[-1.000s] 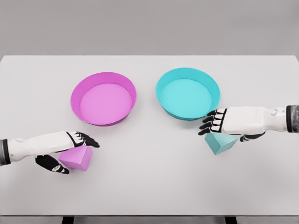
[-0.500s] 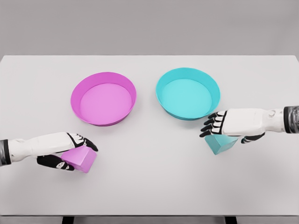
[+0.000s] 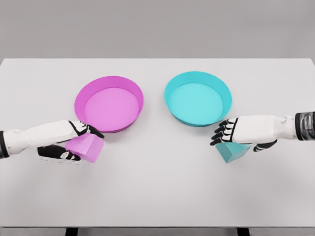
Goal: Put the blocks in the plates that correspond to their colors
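Observation:
On the white table, a pink plate (image 3: pixel 83 95) stands left of centre and a cyan plate (image 3: pixel 222 90) right of centre. My left hand (image 3: pixel 78 142) is shut on the pink block (image 3: pixel 88 148), which hangs tilted just in front of the pink plate's near-left rim. Over at the right, my right hand (image 3: pixel 235 137) is over the cyan block (image 3: pixel 231 152), still open, with the thumb apart to its right. That block sits just in front of the cyan plate's near-right rim.
The table's front edge (image 3: pixel 157 227) runs along the bottom of the view. Both plates have nothing in them.
My left hand has closed on the pink block and carried it up and away, toward the pink plate. The right hand has settled lower onto the cyan block, which barely moved.

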`<state>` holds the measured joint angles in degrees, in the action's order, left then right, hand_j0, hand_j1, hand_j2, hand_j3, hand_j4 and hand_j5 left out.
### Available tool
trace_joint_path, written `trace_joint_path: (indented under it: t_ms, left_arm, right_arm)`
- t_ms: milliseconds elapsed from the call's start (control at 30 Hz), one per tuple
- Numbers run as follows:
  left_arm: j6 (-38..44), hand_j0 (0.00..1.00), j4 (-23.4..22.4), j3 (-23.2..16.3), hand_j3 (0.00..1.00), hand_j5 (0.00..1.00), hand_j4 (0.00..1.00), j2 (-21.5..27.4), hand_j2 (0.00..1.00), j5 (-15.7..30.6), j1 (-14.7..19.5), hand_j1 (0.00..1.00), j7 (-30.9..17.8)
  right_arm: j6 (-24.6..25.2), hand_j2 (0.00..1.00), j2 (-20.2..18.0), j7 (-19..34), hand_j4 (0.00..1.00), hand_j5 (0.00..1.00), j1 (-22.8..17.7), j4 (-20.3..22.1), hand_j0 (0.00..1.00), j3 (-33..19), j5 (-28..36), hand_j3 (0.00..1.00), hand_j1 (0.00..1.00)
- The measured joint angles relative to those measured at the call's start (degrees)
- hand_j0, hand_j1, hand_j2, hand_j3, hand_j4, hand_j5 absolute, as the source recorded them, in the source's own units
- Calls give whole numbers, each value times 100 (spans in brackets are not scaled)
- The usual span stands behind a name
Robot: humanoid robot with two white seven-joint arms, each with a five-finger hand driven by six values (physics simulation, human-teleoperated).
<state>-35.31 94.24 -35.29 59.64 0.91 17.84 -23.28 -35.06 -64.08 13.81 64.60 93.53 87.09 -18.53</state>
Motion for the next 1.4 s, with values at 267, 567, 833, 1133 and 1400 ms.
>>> trace_joint_path:
  t_ms: [267,567,833,1133,1400]
  left_arm:
    - [300,55,-17,12,55,55,55,-121,55,22,448,55,51]
    - [567,55,-731,14,55,55,55,-601,55,-17,1151,55,32]
    - [811,59,-1449,-1,59,59,59,-1203,59,-85,1459,59,6]
    - [923,98,-2252,-29,98,98,98,-1960,98,-570,1653,98,18]
    - [902,100,-2303,-26,100,100,100,-2005,100,-651,1749,100,22]
  right_arm:
    - [-1,100,35,122,100,100,-9,-5,100,-2,-5,100,100]
    - [-1,100,109,133,100,100,-9,-1,100,-4,4,100,100]
    - [-1,85,124,145,85,85,-26,12,85,-10,-42,85,85]
    - [-1,77,140,141,77,77,-8,28,77,-43,-58,77,77]
    - [-1,66,140,134,66,66,18,57,66,-113,-43,66,66]
